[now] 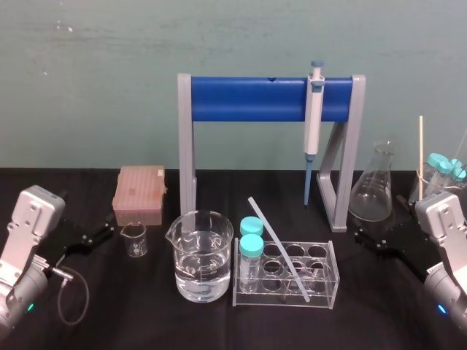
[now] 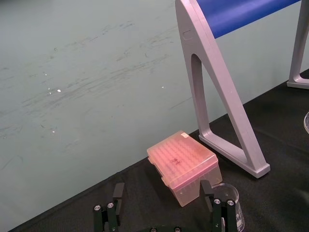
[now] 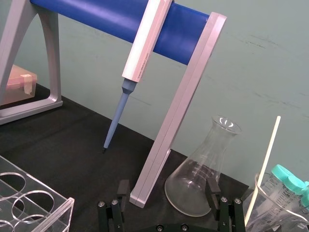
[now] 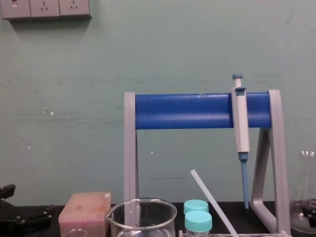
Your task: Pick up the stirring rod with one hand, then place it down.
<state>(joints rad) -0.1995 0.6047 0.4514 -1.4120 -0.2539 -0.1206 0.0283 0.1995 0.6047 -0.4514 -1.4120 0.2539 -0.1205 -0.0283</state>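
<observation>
Left gripper (image 1: 98, 235): lower left of the head view, low over the black table (image 1: 408, 321); its fingers (image 2: 117, 193) stand apart, holding nothing.
Pink tip box (image 1: 139, 193): left of centre, near the wall, with a small beaker (image 1: 134, 239) just in front of it.
Large beaker (image 1: 200, 255): lower centre, partly filled with clear liquid, beside the clear tube rack (image 1: 328, 292).
Stirring rod (image 1: 277, 240): lower centre, leaning in the rack, top end tilted to the upper left, just beside two blue-capped tubes (image 1: 251, 244); well apart from both grippers.
Stand (image 1: 252, 98): centre, blue bar on grey legs, the pipette (image 1: 314, 120) hanging at its right end, tip down.
Conical flask (image 1: 373, 186): right of the stand, upright.
Right gripper (image 1: 368, 239): lower right, near the flask; its fingers (image 3: 211, 186) are spread, gripping nothing.
Cream stick (image 1: 421, 157): far right edge, upright in a beaker.
</observation>
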